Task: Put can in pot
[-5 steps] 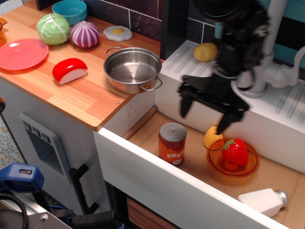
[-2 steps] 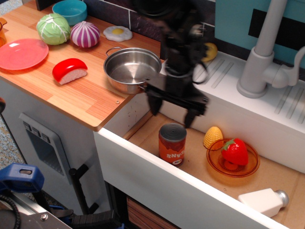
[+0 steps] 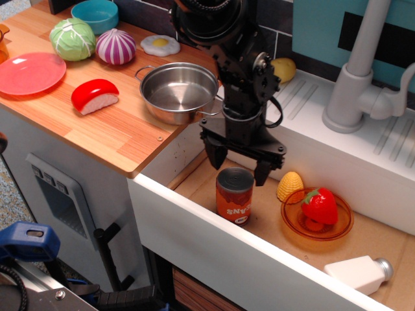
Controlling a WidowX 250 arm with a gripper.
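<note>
In the one view, I have my gripper (image 3: 239, 162) spread open just above the can (image 3: 234, 195), standing upright in the sink. Depth is hard to judge; misaligned, a finger could tip it. The pot (image 3: 179, 92) waits on the counter.

Orange-brown labelled can (image 3: 235, 195) with grey ribbed top, upright in the sink, shiny empty steel pot (image 3: 179, 93) upright on the wooden counter, at its right edge
</note>
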